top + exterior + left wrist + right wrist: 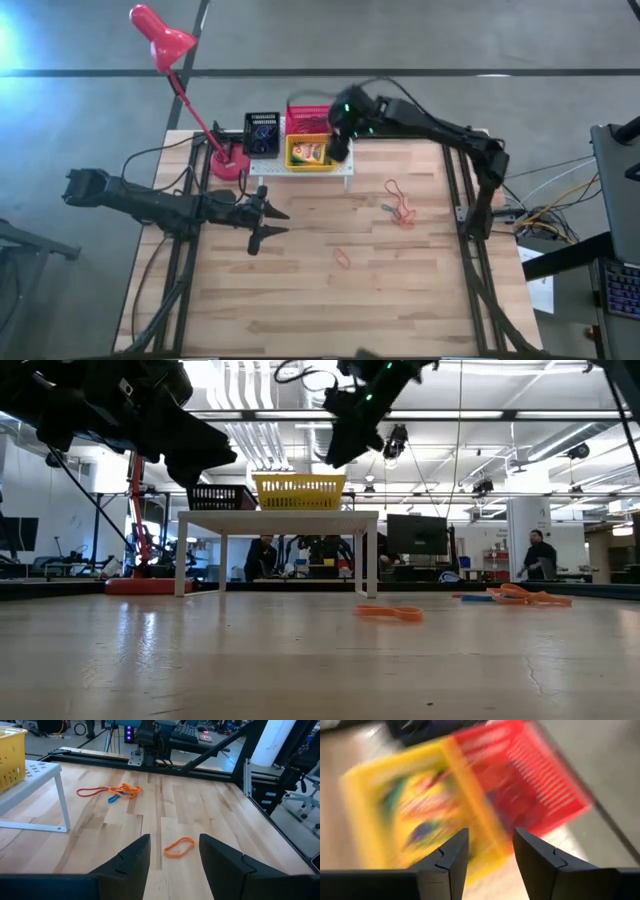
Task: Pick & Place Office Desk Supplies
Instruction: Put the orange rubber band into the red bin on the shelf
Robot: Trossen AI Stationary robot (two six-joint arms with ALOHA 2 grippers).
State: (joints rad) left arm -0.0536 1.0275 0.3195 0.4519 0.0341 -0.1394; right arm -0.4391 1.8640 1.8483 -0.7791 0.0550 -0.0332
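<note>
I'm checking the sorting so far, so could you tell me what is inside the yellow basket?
The yellow basket holds a crayon box, seen from above. The right gripper hangs over its edge, open and empty, covering that side, so anything there or beneath the box cannot be seen.

My right arm reaches far forward and across, wrist tipped down, with my right gripper (342, 135) up high, its fingers (447, 857) parted and empty. My left arm is held well above the table and stretched inward, and my left gripper (270, 222) hangs spread, holding nothing.
</note>
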